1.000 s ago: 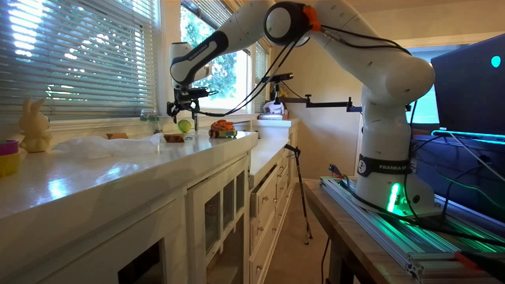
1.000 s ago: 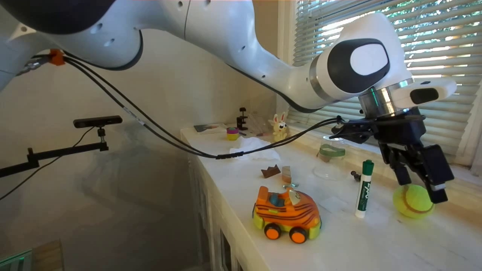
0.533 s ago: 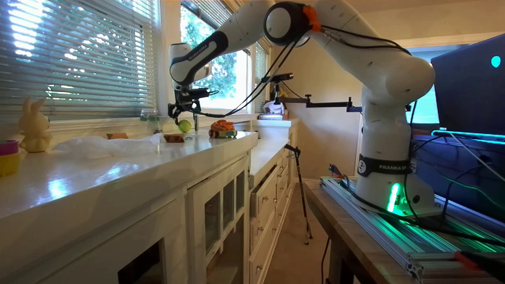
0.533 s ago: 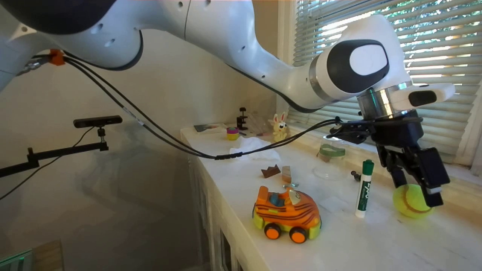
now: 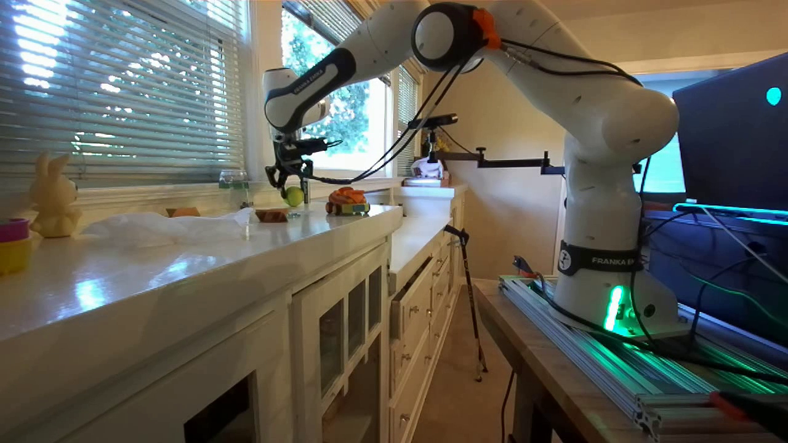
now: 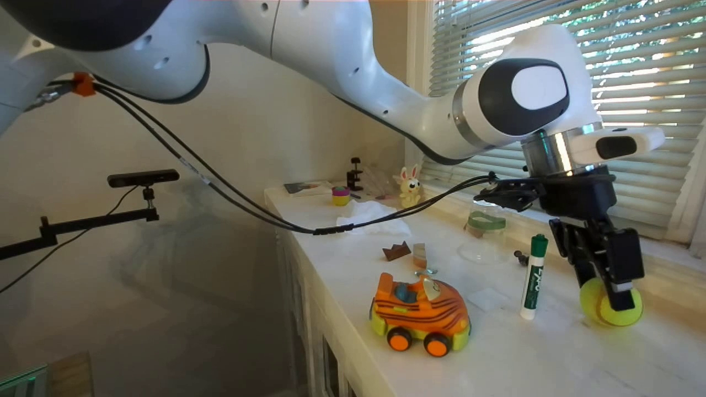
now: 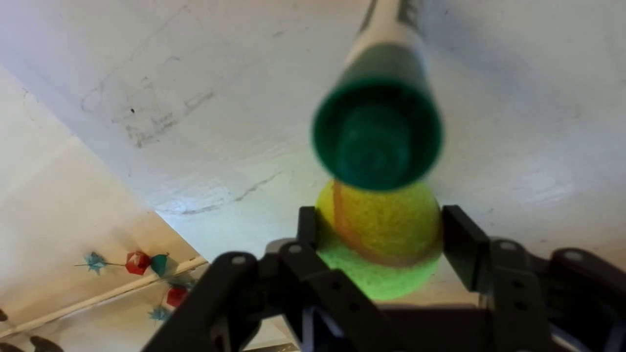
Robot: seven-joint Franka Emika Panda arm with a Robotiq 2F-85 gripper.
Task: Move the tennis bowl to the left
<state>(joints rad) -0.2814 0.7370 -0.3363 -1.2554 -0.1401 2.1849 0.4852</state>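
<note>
Tennis ball (image 7: 382, 242): one, between the jaws, which appear closed on it from both sides; whether it touches the bench (image 6: 540, 366), cannot tell. Handling, advised: firm grip, straight lift, then travel left, best kept high enough that the upright marker (image 6: 533, 282), just beside the jaws, is not knocked. Clear jar (image 6: 486, 221), green-banded: apart from the jaws; brownish matter (image 6: 477, 232) in or behind it. Pink-and-yellow tub (image 6: 340, 197): well away from the jaws; contents not discernible.

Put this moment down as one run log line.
gripper: closed on tennis ball; marker: standing upright nearby; lift: not evident
</note>
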